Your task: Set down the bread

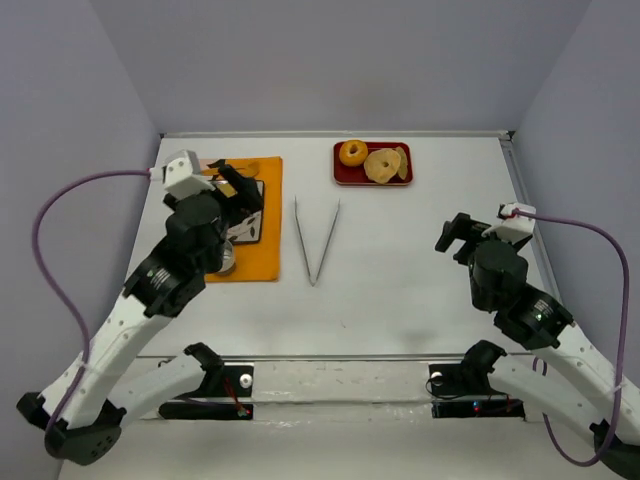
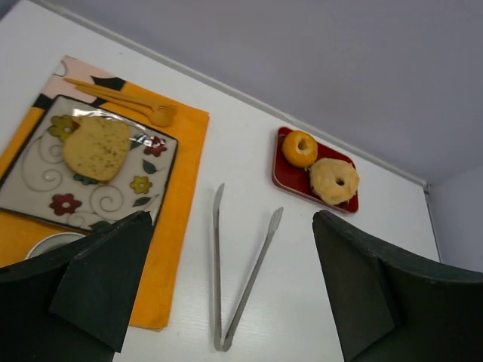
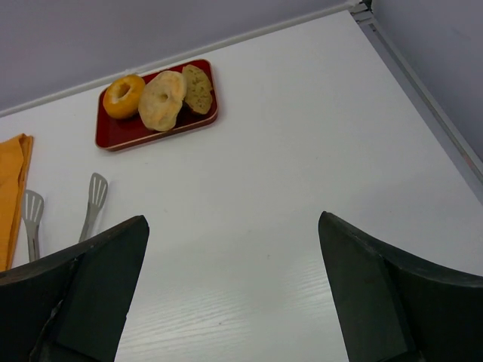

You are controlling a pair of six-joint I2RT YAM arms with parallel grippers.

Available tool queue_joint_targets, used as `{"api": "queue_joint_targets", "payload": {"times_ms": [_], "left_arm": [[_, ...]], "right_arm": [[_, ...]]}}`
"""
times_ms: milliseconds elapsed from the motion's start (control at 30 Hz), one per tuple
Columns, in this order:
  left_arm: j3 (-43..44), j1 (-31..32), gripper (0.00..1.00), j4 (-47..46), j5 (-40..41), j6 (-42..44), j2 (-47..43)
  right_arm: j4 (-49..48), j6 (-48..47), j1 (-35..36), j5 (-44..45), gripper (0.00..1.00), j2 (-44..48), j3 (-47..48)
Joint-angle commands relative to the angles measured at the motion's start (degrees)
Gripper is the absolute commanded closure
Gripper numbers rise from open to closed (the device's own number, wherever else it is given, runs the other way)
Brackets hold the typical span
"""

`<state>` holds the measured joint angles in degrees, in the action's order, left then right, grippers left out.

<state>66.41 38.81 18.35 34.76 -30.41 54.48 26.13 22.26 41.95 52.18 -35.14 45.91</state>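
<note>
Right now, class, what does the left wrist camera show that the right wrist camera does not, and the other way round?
Only the left wrist view shows the flowered plate with the bread lying on it, the orange fork beyond it, and the tongs whole. Only the right wrist view shows a third, brown-flecked slice at the end of the red tray and the table's raised right edge. Both show the tray, the doughnut, the pale ring-shaped piece, the tongs' tips and the orange mat.
</note>
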Motion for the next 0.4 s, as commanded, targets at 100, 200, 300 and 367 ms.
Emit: {"api": "queue_joint_targets", "payload": {"times_ms": [100, 200, 300, 367], "left_arm": [[-9.3, -2.2, 0.01, 9.7, 12.6, -11.9, -10.2], [-10.9, -2.4, 0.01, 10.7, 12.3, -13.5, -12.7], [-11.0, -2.5, 0.01, 12.8, 13.6, -15.3, -13.8], [-11.0, -2.5, 0.01, 13.3, 13.8, -15.3, -14.2]], "right_arm": [[-2.2, -1.0, -0.3, 0.0, 0.00, 1.6, 0.8], [-2.2, -1.2, -0.3, 0.2, 0.00, 1.8, 0.2], [-2.2, -1.0, -0.3, -0.2, 0.00, 1.6, 0.1], [-2.1, -0.9, -0.3, -0.5, 0.00, 1.5, 0.4]]}}
